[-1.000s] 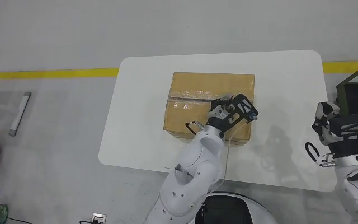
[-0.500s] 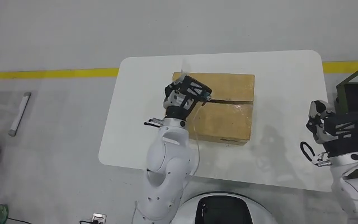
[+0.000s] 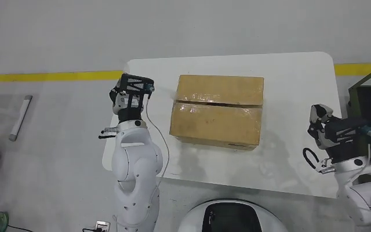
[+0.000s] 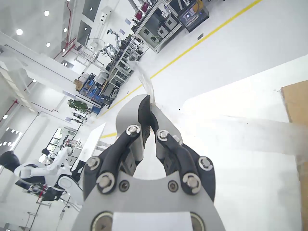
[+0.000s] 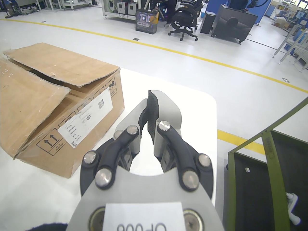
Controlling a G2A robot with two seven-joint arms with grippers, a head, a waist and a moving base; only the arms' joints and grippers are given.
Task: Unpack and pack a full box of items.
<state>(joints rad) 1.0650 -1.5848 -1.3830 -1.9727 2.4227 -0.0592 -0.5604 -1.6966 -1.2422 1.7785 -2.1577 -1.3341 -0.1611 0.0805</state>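
Box (image 3: 217,110) mid-bench (image 3: 301,81), seam untaped, flaps loose but down; left hand (image 4: 149,100) pinches the peeled tape strip (image 4: 144,78); right hand (image 5: 151,102) closed, empty; unpacking and repacking all remain

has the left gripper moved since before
Yes, the left gripper, jaws pinching clear tape, swung from above the cardboard box to the table's left edge.

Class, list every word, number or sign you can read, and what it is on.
On the cardboard box, the white label: print too small to read.
Beside it, two upward arrows: a sign, caption too small.
On the right gripper, a sticker: upside down, cut off.
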